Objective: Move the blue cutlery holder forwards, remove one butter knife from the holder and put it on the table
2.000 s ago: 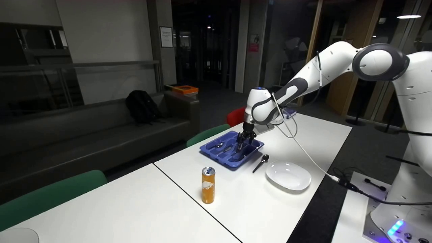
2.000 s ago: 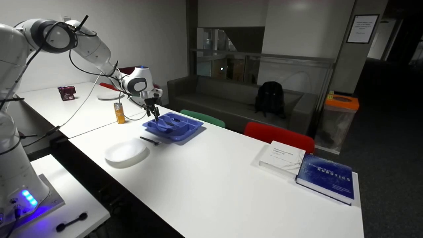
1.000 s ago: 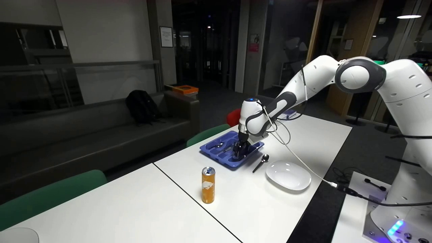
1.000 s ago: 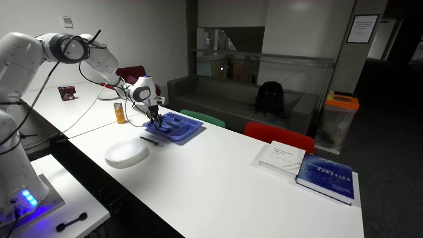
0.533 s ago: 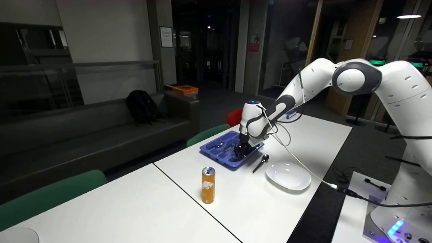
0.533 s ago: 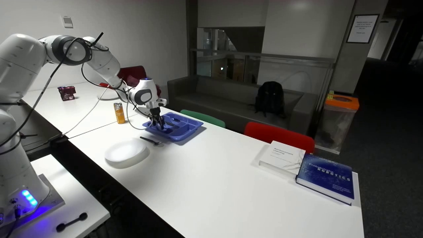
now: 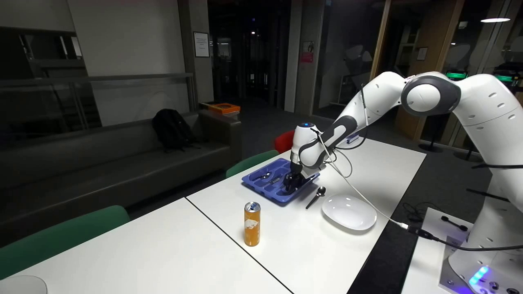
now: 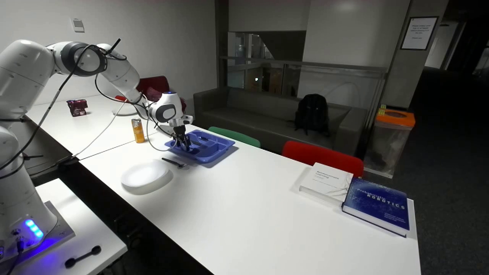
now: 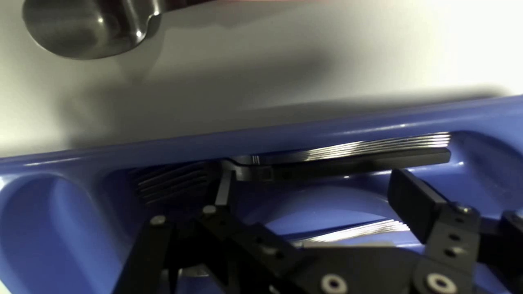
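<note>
The blue cutlery holder [image 7: 254, 186] lies on the white table [image 7: 163, 245] and shows in both exterior views [image 8: 225, 143]. My gripper [image 9: 311, 192] is open, pointing down inside the holder, near its plate-side compartment in both exterior views [image 7: 290, 189] [image 8: 186, 147]. In the wrist view, a fork with a black handle [image 9: 367, 162] and a ridged silver handle [image 9: 392, 143] lie along the near wall, just beyond the fingertips. Another ridged silver handle [image 9: 355, 231] is partly hidden under the gripper. Cutlery [image 7: 273, 181] lies in the middle compartment; I cannot tell which piece is a butter knife.
A black-handled spoon [image 7: 316, 197] lies on the table between the holder and a white plate [image 7: 349, 212]. An orange can [image 7: 252, 224] stands near the table seam. Two books [image 8: 376, 204] [image 8: 326, 181] lie at the table's far end. A cable loops beside the arm.
Over two seconds my gripper has come down from above the holder into it. In the last half second it has barely moved, only slightly lower. The holder has stayed in place.
</note>
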Robot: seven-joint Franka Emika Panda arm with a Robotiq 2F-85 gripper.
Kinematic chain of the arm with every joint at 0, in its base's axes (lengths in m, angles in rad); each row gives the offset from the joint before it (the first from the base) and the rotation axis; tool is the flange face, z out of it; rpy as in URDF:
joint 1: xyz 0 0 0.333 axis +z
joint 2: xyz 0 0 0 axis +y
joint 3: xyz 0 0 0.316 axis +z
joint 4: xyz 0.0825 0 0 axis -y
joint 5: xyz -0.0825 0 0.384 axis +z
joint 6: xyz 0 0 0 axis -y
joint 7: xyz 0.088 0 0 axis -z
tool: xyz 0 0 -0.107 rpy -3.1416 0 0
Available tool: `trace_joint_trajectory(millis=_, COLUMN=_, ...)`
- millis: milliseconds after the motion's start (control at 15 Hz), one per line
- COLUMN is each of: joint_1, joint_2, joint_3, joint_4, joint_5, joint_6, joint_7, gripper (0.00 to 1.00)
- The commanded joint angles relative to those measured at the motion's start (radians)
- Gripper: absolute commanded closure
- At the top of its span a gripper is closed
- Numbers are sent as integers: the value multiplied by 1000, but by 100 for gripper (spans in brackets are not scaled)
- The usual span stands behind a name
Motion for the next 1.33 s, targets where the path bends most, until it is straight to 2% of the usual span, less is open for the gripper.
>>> trace_joint_trajectory(millis=0, joint_1=-20, joint_2=-5, joint_3=12, joint_4=1, joint_5=1, joint_6=-19, joint_7=-34, gripper=0)
trace_joint_trajectory(millis=400, joint_1=-25, joint_2=-8, joint_3=13, joint_4=-1, joint_5=4, joint_6=-56, joint_7=-40, gripper=0)
trace_joint_trajectory(millis=933, joint_1=-18, joint_2=-8, joint_3=2, joint_4=17, joint_5=-5, joint_6=-189, joint_7=-18, gripper=0)
trace_joint_trajectory(millis=1267, joint_1=-22, joint_2=-4, joint_3=6, joint_4=24, joint_5=-5, joint_6=-205, joint_7=-25, gripper=0)
